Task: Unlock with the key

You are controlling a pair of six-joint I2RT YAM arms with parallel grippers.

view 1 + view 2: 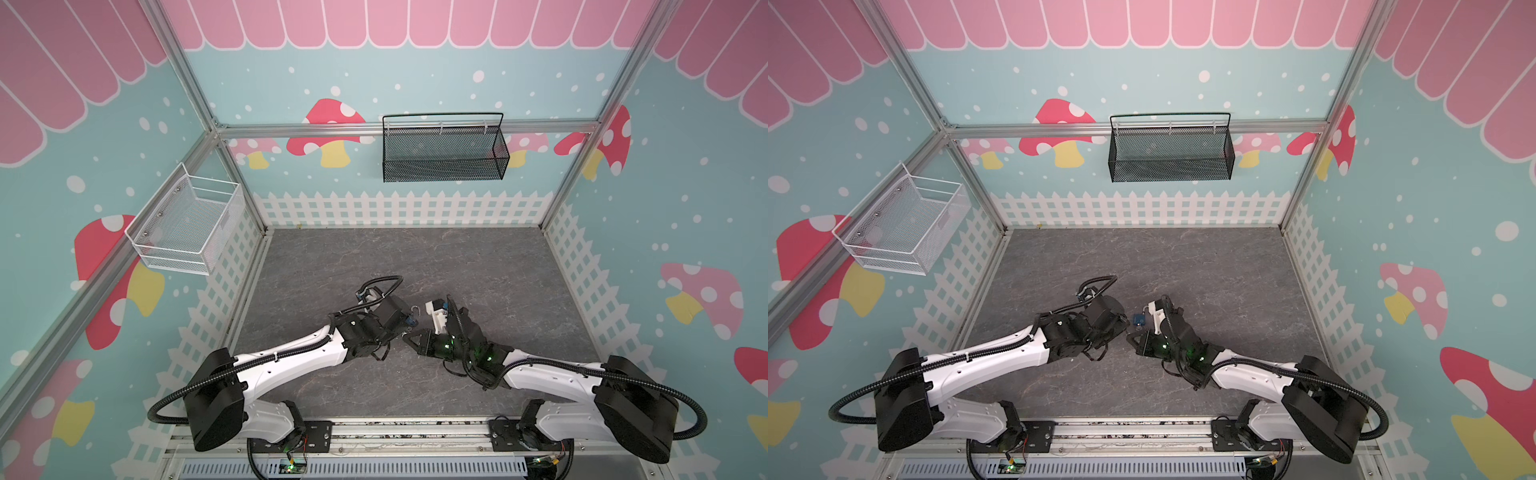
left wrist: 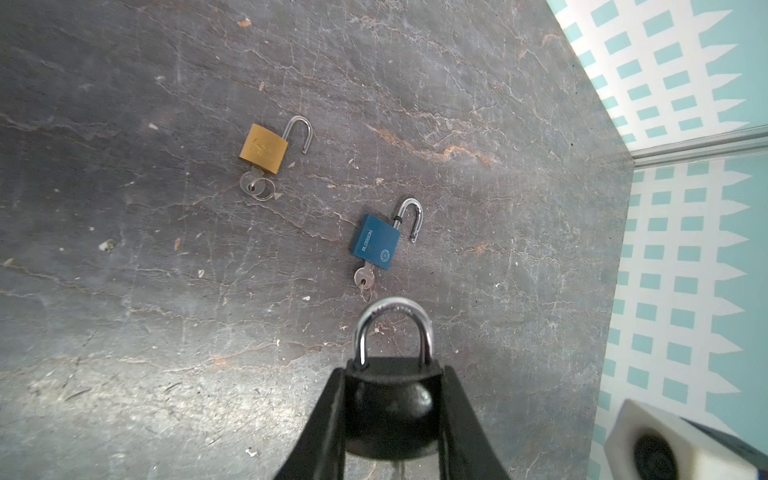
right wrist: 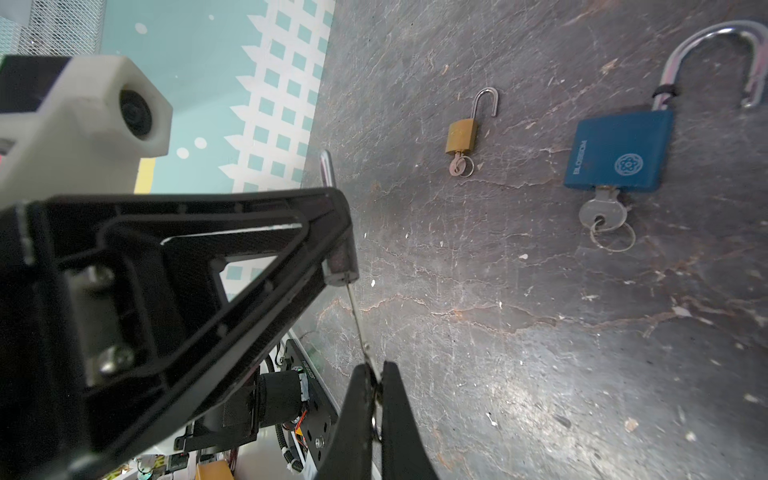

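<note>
step: insertion, turn pending | left hand (image 2: 395, 370) clamps black padlock (image 2: 390, 399), shackle shut, above tabletop (image 2: 166, 291) | right hand (image 3: 376, 374) pinches key (image 3: 358, 320), tip at padlock's base | next: likely seat fully, twist, padlock held steady

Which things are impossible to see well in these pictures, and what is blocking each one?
Keyhole of the black lock: faces away in the left wrist view; its base is seen nearly edge-on in the right wrist view.
Head of the key: right wrist view, hidden between the right fingers; blade seen only edge-on.
The brass lock: both top views, hidden under the left arm.
Its engraving: too small in both wrist views.
</note>
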